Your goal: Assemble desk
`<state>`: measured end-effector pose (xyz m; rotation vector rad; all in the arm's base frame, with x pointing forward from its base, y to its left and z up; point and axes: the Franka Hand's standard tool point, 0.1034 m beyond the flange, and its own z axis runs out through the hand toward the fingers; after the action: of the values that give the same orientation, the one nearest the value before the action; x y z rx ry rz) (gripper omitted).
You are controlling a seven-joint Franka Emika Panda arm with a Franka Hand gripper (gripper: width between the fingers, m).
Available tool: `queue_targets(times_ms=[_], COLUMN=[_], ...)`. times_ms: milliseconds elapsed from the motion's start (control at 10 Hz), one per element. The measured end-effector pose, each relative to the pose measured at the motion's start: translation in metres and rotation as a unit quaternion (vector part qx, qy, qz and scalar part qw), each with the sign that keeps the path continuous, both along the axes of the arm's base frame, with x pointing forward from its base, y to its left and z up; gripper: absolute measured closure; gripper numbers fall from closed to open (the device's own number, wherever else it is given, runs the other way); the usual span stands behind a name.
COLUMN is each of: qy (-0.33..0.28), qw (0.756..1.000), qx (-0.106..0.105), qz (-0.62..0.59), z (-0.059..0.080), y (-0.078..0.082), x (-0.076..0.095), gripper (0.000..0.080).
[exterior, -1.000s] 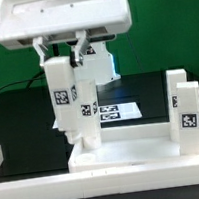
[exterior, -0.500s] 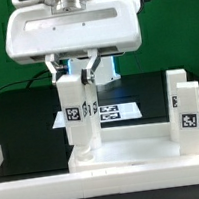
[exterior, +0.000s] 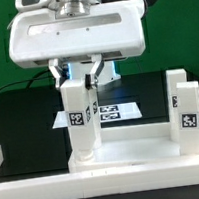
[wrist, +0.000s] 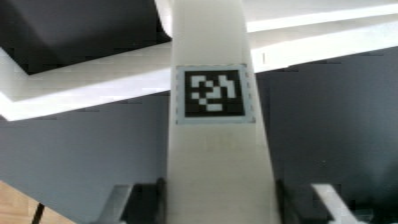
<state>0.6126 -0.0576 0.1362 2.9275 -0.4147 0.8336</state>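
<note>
One leg [exterior: 83, 125] stands upright in the desk top's [exterior: 144, 147] corner socket, directly beneath the pincer [exterior: 80, 82], whose fingers clamp its top.

A broad white housing with rounded corners is seen on the claw [exterior: 81, 80]. A grey ribbed metal collar is mounted above it, backed by dark casing. Short pale fingers [exterior: 60, 71] are fitted beneath, with a blue glow between them.

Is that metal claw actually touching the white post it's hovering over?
Touching. In the exterior view the gripper has its fingers pressed against both sides of the upright leg, with no gap. The wrist view shows the leg running up between the fingers too.
</note>
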Motion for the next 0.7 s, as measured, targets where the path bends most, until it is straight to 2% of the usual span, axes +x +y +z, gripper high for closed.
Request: queue_targets(times_ms=[200, 500, 700], qy=[0.0, -0.025, -0.029], qw=[1.0, 0.999, 0.999], qx=[-0.006, -0.021, -0.023], qz=[0.0, 0.003, 0.004], z=[-0.0066, -0.0067, -0.0064], y=[-0.0016, -0.0003, 0.0008], x=[-0.0015, 0.0009, 0.0017], gripper=[0.0511, 0.0511, 0.0511])
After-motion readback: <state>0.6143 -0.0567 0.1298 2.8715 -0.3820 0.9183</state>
